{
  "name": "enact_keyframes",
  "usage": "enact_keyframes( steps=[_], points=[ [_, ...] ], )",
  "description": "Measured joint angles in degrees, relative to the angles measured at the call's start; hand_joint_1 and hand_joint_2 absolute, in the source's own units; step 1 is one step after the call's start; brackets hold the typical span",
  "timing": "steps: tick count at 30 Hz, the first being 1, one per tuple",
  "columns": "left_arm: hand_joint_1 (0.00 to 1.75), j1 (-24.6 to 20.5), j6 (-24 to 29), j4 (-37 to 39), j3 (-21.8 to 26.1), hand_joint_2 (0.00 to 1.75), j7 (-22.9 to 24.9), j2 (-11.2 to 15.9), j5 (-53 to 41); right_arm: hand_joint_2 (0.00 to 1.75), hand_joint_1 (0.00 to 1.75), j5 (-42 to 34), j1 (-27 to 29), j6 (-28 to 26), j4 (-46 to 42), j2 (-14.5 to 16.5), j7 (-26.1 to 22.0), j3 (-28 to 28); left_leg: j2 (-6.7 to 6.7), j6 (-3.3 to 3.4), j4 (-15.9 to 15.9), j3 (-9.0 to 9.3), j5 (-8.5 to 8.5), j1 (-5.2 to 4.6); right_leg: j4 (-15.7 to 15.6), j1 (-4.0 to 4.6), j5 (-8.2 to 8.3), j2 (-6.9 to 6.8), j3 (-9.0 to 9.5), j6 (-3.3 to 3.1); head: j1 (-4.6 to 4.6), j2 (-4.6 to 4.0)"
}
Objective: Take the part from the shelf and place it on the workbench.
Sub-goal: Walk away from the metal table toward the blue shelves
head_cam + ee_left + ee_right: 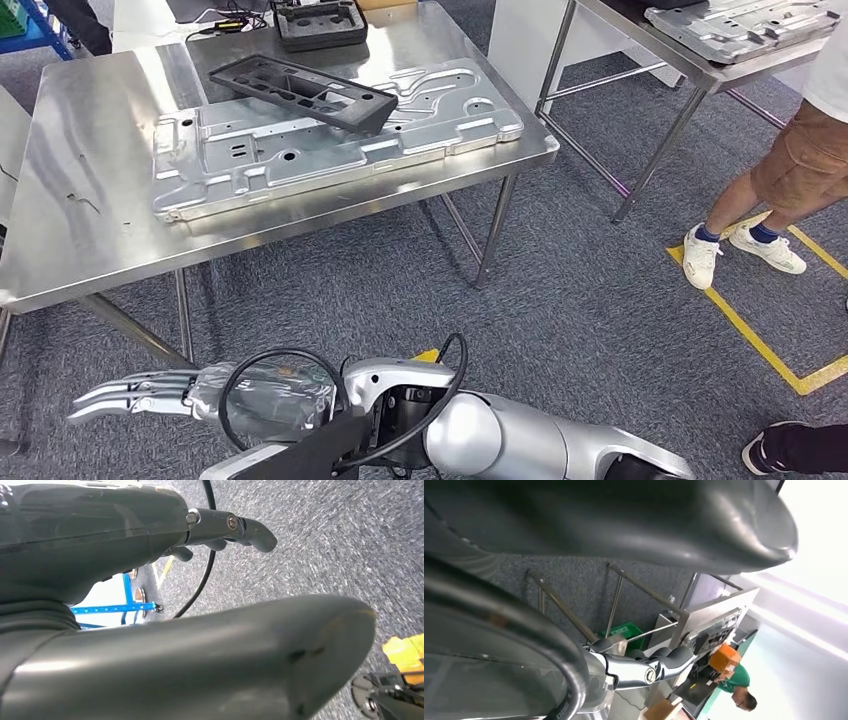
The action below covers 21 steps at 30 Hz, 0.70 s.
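A black rectangular frame part (300, 92) lies slantwise on a large pressed silver panel (330, 140) that rests on the steel workbench (80, 200). My right hand (130, 395) reaches across the bottom of the head view, low in front of the bench, its fingers stretched out and holding nothing. The right wrist view shows those silver fingers (644, 667) straight, with bench legs beyond them. My left hand (225, 530) hangs over the grey carpet, its fingers loosely apart from the thumb and holding nothing.
A black moulded tray (320, 22) sits at the bench's far edge. A second steel table (700, 70) at the right carries another silver panel (740, 25). A person in brown shorts (790, 170) stands by yellow floor tape (760, 340). Another shoe (790, 450) shows at the lower right.
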Motion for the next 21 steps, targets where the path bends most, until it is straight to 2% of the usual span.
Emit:
enact_keyframes(
  steps=[1, 2, 4, 5, 6, 7, 9, 10, 11, 12, 13, 14, 15, 16, 17, 18, 19, 20, 21],
  points=[
    [0.00, -0.02, -0.01, 0.01, 0.00, 0.00, -0.01, 0.00, 0.02, 0.00, 0.00, 0.00, 0.00, 0.00, -0.01, 0.00, -0.02, -0.01, -0.09, 0.05, -2.37, 1.28, -0.45, -0.06, 0.47, 0.07, 0.23, 0.00, -0.49, 0.32, 0.03, 0.00],
    [0.00, -0.03, -0.01, 0.01, 0.00, 0.00, -0.01, -0.01, 0.03, 0.00, 0.00, 0.00, 0.00, 0.00, -0.01, -0.01, -0.03, -0.01, -0.18, 0.26, -3.34, 1.61, -0.97, -0.24, 0.72, 0.15, 0.55, 0.00, -0.83, 0.65, 0.07, 0.00],
    [0.00, 0.05, -0.02, 0.01, 0.01, 0.00, 0.05, -0.01, 0.07, 0.00, 0.00, 0.00, 0.02, 0.00, 0.00, -0.04, -0.05, -0.01, -0.15, 1.19, -3.54, 1.03, -0.52, -0.37, 0.86, 0.07, 1.05, 0.02, -1.11, 1.39, 0.09, -0.01],
    [0.00, 0.02, -0.03, 0.01, 0.02, 0.00, 0.09, -0.02, 0.09, 0.00, 0.00, -0.01, 0.04, 0.00, 0.01, -0.07, -0.05, -0.01, -0.06, 1.81, -3.56, 0.64, -0.03, -0.40, 1.41, -0.04, 0.32, 0.04, -1.43, 1.68, 0.10, -0.01],
    [0.00, -0.01, -0.05, 0.01, 0.02, 0.00, 0.12, -0.02, 0.11, 0.00, 0.00, -0.01, 0.05, 0.00, 0.01, -0.11, -0.05, -0.01, 0.03, 2.38, -3.63, 0.12, 0.52, -0.39, 2.88, -0.13, -1.35, 0.06, -2.05, 1.90, 0.09, -0.01],
    [0.00, -0.07, -0.07, 0.01, 0.02, 0.00, 0.14, -0.02, 0.16, 0.00, 0.00, -0.02, 0.07, 0.00, 0.01, -0.15, -0.06, -0.01, 0.12, 2.81, -3.65, -0.51, 1.09, -0.41, 5.52, -0.23, -3.88, 0.07, -3.01, 2.03, 0.09, -0.01],
    [0.00, -0.12, -0.09, 0.01, 0.02, 0.00, 0.14, -0.02, 0.25, 0.00, 0.00, -0.02, 0.12, 0.00, 0.01, -0.27, -0.07, -0.01, 0.16, 3.15, -3.61, -1.92, 2.18, -0.54, 12.79, -0.33, -8.86, 0.08, -5.10, 2.10, 0.10, 0.00],
    [0.00, -0.12, -0.10, 0.01, 0.02, 0.00, 0.14, -0.03, 0.28, 0.00, 0.00, -0.02, 0.14, 0.00, 0.01, -0.34, -0.07, -0.01, 0.18, 3.15, -3.58, -2.64, 2.71, -0.59, 15.67, -0.36, -9.99, 0.08, -5.58, 2.11, 0.11, 0.00],
    [0.00, -0.12, -0.10, 0.01, 0.02, 0.00, 0.14, -0.02, 0.30, 0.00, 0.00, -0.02, 0.17, 0.00, 0.01, -0.42, -0.06, -0.01, 0.19, 3.12, -3.57, -3.33, 3.24, -0.65, 16.84, -0.39, -9.87, 0.08, -5.20, 2.09, 0.11, 0.00],
    [0.00, -0.12, -0.10, 0.01, 0.02, 0.00, 0.14, -0.02, 0.30, 0.00, 0.00, -0.02, 0.18, 0.00, 0.01, -0.47, -0.06, -0.01, 0.18, 3.07, -3.56, -3.99, 3.76, -0.71, 15.92, -0.40, -8.76, 0.08, -3.79, 2.01, 0.10, 0.00],
    [0.00, -0.13, -0.10, 0.01, 0.02, 0.00, 0.14, -0.02, 0.30, 0.00, 0.00, -0.02, 0.16, 0.00, 0.01, -0.50, -0.06, -0.01, 0.14, 2.98, -3.56, -4.57, 4.26, -0.76, 12.98, -0.38, -7.25, 0.08, -1.33, 1.83, 0.10, 0.00],
    [0.00, -0.14, -0.10, 0.01, 0.02, 0.00, 0.14, -0.06, 0.30, 0.00, 0.00, -0.02, 0.10, 0.00, 0.01, -0.50, -0.06, -0.02, 0.10, 2.86, -3.56, -5.02, 4.73, -0.77, 8.81, -0.29, -6.16, 0.10, 1.75, 1.53, 0.09, 0.00],
    [0.00, -0.16, -0.13, 0.01, 0.02, 0.00, 0.15, -0.12, 0.30, 0.00, 0.00, -0.01, 0.00, 0.00, -0.01, -0.50, -0.06, -0.03, 0.04, 2.64, -3.58, -5.36, 5.17, -0.81, 4.39, -0.05, -5.76, 0.13, 4.76, 1.23, 0.09, 0.00],
    [0.00, -0.20, -0.16, 0.01, 0.02, 0.00, 0.15, -0.18, 0.29, 0.00, 0.00, -0.01, -0.09, -0.01, -0.02, -0.49, -0.07, -0.04, 0.02, 2.33, -3.65, -5.59, 5.64, -0.80, 1.06, 0.23, -5.81, 0.18, 6.89, 0.99, 0.09, 0.00],
    [0.00, -0.24, -0.22, 0.01, 0.02, 0.00, 0.15, -0.23, 0.29, 0.00, 0.00, 0.00, -0.16, -0.01, -0.03, -0.49, -0.07, -0.04, 0.03, 1.99, -3.78, -5.73, 6.12, -0.75, -0.92, 0.52, -6.07, 0.23, 7.99, 0.86, 0.09, 0.00],
    [0.00, -0.27, -0.29, 0.01, 0.01, 0.00, 0.15, -0.27, 0.29, 0.00, 0.00, 0.00, -0.18, -0.01, -0.03, -0.49, -0.07, -0.04, 0.04, 1.60, -4.00, -5.83, 6.65, -0.74, -1.74, 0.75, -6.04, 0.27, 8.20, 0.83, 0.09, 0.00],
    [0.00, -0.28, -0.33, 0.02, 0.01, 0.00, 0.14, -0.29, 0.30, 0.00, 0.00, -0.01, -0.18, -0.02, -0.03, -0.50, -0.07, -0.04, 0.06, 1.26, -4.13, -5.99, 6.98, -0.68, -1.97, 0.52, -5.53, 0.28, 7.84, 0.72, 0.09, -0.01],
    [0.00, -0.28, -0.36, 0.02, 0.00, 0.00, 0.06, -0.32, 0.30, 0.00, 0.00, -0.01, -0.19, -0.01, -0.03, -0.49, -0.07, -0.03, 0.07, 1.02, -3.95, -6.25, 6.63, -0.66, -2.22, 0.30, -4.91, 0.24, 7.41, 0.52, 0.07, -0.01],
    [0.00, -0.27, -0.37, 0.02, 0.00, 0.00, 0.03, -0.34, 0.30, 0.00, 0.00, -0.02, -0.20, -0.01, -0.03, -0.48, -0.07, -0.03, 0.06, 0.86, -2.90, -6.71, 5.19, -0.66, -2.45, 0.06, -4.21, 0.17, 6.86, 0.14, 0.03, -0.01]
  ],
)
